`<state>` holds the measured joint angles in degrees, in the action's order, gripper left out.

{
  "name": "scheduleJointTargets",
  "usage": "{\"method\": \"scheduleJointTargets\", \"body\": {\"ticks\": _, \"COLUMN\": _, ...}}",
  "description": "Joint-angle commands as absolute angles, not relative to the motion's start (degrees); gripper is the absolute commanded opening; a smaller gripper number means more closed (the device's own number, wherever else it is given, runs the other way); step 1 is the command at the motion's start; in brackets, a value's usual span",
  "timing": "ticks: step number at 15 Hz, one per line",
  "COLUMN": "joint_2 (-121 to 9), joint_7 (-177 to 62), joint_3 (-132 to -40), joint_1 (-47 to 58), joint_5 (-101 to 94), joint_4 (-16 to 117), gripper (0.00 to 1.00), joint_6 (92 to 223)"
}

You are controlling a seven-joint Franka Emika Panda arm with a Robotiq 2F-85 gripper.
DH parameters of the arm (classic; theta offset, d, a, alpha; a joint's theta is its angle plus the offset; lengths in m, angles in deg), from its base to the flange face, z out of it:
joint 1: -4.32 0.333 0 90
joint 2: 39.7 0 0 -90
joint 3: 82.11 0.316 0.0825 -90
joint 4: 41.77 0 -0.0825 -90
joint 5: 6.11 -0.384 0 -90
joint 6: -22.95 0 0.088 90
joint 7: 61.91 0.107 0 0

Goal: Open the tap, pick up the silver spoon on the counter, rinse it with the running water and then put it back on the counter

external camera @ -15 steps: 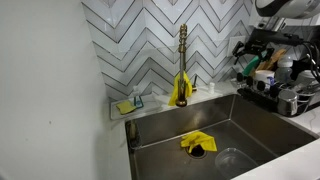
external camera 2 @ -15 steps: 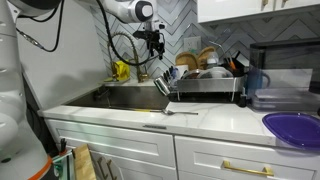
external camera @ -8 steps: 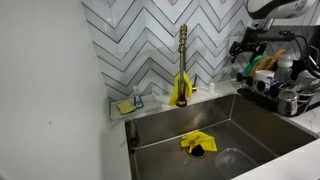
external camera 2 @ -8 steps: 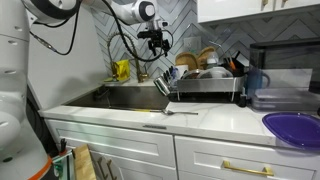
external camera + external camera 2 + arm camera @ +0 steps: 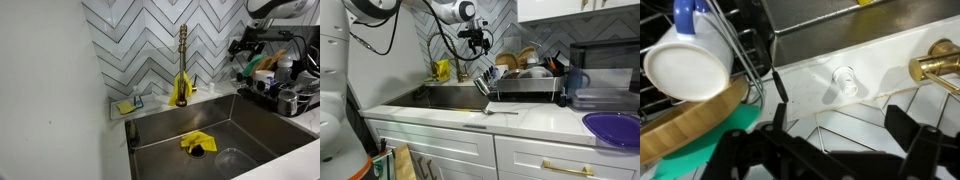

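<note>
The gold tap (image 5: 182,62) stands upright behind the steel sink (image 5: 160,130); no stream of water shows from it. In the wrist view only its brass end (image 5: 938,66) shows at the right edge. The silver spoon (image 5: 490,113) lies on the white counter (image 5: 440,118) at the front. My gripper (image 5: 248,48) is open and empty. It hangs high in the air between the tap and the dish rack, also seen in an exterior view (image 5: 475,45). Its two dark fingers (image 5: 845,125) frame the chevron tiles.
A yellow cloth (image 5: 197,142) lies over the sink drain. A sponge holder (image 5: 130,103) sits to the tap's left. A loaded dish rack (image 5: 525,85) with a blue-and-white mug (image 5: 685,65) stands beside the sink. A purple lid (image 5: 615,128) is on the counter.
One second ago my gripper was slightly lower and farther from the tap; it rose and shifted toward the tap. Nothing but my gripper has moved in the last half second.
</note>
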<state>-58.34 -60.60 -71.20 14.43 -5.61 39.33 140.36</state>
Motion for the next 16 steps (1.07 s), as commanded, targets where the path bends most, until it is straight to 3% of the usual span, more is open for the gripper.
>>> {"method": "scheduleJointTargets", "body": {"ticks": 1, "joint_2": -61.14, "joint_7": -68.03, "joint_3": -68.63, "joint_1": 15.16, "joint_5": -11.72, "joint_4": 37.66, "gripper": 1.0, "joint_6": 146.12}}
{"method": "scheduleJointTargets", "body": {"ticks": 5, "joint_2": -64.83, "joint_7": -74.69, "joint_3": -64.92, "joint_1": 15.07, "joint_5": -20.64, "joint_4": 35.84, "gripper": 1.0, "joint_6": 143.19}}
{"method": "scheduleJointTargets", "body": {"ticks": 16, "joint_2": -69.89, "joint_7": -78.47, "joint_3": -65.25, "joint_1": 17.18, "joint_5": -18.53, "joint_4": 31.98, "gripper": 1.0, "joint_6": 138.99}}
